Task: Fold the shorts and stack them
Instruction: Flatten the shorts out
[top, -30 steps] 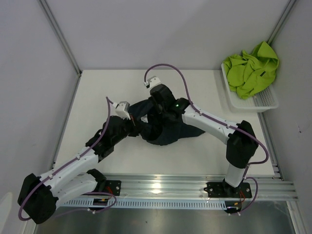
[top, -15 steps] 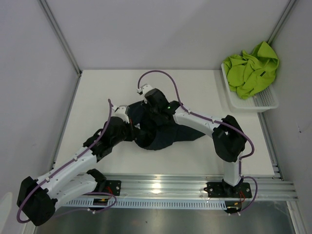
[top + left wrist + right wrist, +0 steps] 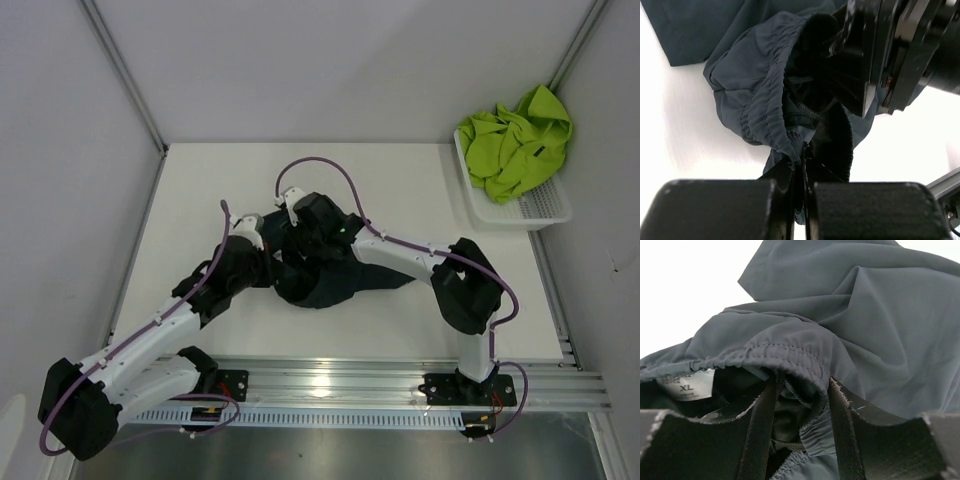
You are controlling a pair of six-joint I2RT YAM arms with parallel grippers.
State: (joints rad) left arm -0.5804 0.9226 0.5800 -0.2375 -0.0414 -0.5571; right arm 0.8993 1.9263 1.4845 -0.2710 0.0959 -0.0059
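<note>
The dark navy shorts (image 3: 345, 280) lie bunched at the table's middle. My left gripper (image 3: 268, 262) is shut on their gathered waistband (image 3: 765, 100), its jaws almost touching (image 3: 802, 157). My right gripper (image 3: 300, 232) is close beside it, at the back left of the shorts. Its opening fingers (image 3: 804, 382) have a bunched fold of the waistband (image 3: 790, 355) between them, next to a white XL size label (image 3: 686, 386). The right gripper's black body also shows in the left wrist view (image 3: 880, 55). The lime green shorts (image 3: 515, 145) lie crumpled in the basket at the back right.
The white mesh basket (image 3: 540, 208) stands at the table's back right corner. Grey walls enclose the table on the left, back and right. The arms' mounting rail (image 3: 400, 385) runs along the near edge.
My right gripper has moved left and nearer to the left gripper, and the navy shorts have bunched up leftward with it. The left gripper has shifted only slightly.
</note>
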